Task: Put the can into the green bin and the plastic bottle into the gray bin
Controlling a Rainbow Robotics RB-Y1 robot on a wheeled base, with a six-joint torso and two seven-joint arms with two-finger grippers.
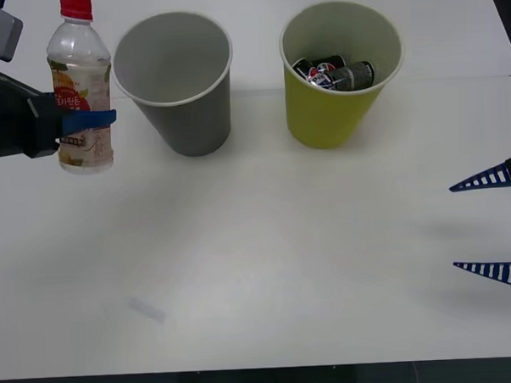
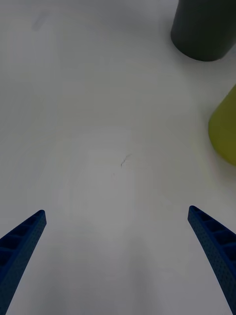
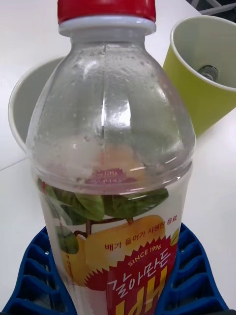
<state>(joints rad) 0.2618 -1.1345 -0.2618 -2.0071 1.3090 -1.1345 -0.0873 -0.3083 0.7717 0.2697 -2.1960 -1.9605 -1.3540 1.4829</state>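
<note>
My left gripper is shut on the plastic bottle, a clear one with a red cap and fruit label, held upright above the table's far left. Up close, the plastic bottle stands between blue ribbed fingers. The gray bin stands just right of the bottle, its inside bare. The green bin stands farther right with cans lying inside. My right gripper hovers open over the table's right side. Its wrist view shows the gray bin and green bin beyond the open right gripper.
The white table spreads wide and bare in front of both bins. A faint smudge marks the near left part of the tabletop.
</note>
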